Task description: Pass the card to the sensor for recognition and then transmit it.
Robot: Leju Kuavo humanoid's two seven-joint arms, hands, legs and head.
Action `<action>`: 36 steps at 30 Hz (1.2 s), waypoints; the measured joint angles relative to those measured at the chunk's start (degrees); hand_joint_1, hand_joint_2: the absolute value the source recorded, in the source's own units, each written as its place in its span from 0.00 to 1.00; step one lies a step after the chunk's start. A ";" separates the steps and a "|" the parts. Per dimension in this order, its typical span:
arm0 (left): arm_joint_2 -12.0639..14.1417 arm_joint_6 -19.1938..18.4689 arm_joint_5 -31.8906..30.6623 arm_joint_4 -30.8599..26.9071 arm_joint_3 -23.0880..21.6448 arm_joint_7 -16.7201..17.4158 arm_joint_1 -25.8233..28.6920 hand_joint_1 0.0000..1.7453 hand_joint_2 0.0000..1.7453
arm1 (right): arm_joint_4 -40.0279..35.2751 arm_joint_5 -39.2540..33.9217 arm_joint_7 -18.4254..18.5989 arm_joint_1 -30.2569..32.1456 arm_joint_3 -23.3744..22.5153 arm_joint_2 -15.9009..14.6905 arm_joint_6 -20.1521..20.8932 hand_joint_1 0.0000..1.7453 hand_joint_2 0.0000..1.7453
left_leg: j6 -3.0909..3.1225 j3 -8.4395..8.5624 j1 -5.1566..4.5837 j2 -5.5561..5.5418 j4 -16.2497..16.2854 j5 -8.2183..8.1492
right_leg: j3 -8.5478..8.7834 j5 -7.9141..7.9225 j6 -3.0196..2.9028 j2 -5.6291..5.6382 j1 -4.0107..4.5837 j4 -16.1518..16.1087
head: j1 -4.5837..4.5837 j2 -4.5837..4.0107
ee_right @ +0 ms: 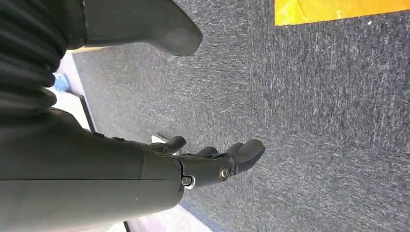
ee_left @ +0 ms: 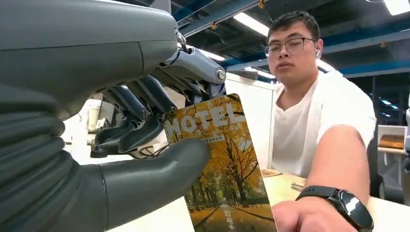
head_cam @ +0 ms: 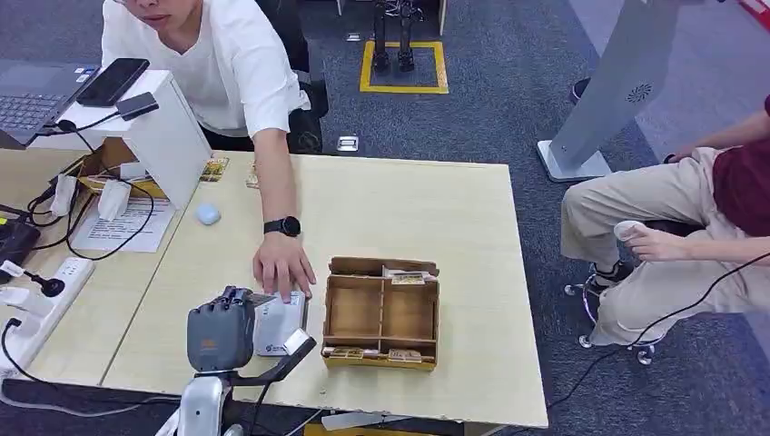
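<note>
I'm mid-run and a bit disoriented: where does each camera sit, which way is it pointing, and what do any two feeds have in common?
Head view: high on the body, looking down at the table; left hand enters from below.
Left wrist view: behind the left hand, facing the person; thumb and fingers pinch the card.
Right wrist view: on the hanging arm, facing the carpet; right hand holds nothing.
Shared: head and left wrist views both show the person's watch.

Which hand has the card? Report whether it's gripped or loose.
Gripped: the left hand pinches the card between thumb and fingers.
</note>
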 joint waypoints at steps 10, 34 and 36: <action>-0.04 0.00 0.15 5.25 -1.27 -0.19 -0.36 1.00 1.00 | 0.00 0.35 -0.13 0.00 0.00 -0.15 0.02 0.00 1.00 | 0.00 0.01 0.00 0.00 0.00 0.00 | 0.01 0.00 0.00 0.00 0.00 0.00 | 0.00 -0.02; -3.37 0.15 1.03 12.96 2.16 -13.44 -1.39 1.00 1.00 | 0.00 0.33 -0.13 -0.01 0.00 -0.37 0.17 0.00 1.00 | 0.00 0.12 0.00 -0.06 -0.01 0.00 | 0.17 -0.01 0.00 -0.10 0.00 0.00 | 0.00 0.00; -3.48 0.15 1.05 12.99 2.45 -13.50 -1.40 1.00 1.00 | 0.00 0.33 -0.13 -0.01 0.00 -0.39 0.17 0.00 1.00 | 0.00 0.13 0.00 -0.06 -0.01 0.00 | 0.18 -0.01 0.00 -0.10 0.00 0.00 | 0.00 -0.02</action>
